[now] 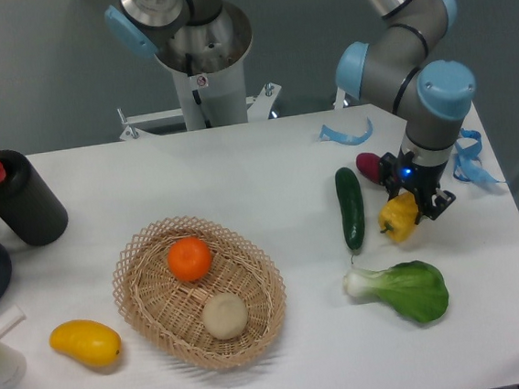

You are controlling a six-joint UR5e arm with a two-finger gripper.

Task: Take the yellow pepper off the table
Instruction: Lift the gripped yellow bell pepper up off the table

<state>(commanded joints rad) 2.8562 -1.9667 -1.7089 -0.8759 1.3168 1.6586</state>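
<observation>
Jaws [411, 206] hide the yellow pepper's [398, 219] top (grip unclear).

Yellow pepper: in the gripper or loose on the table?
In the gripper: its fingers sit on either side of the yellow pepper. Whether it has left the table, cannot tell.

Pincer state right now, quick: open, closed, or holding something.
Pincer: closed on the yellow pepper, fingers on either side of it.
</observation>
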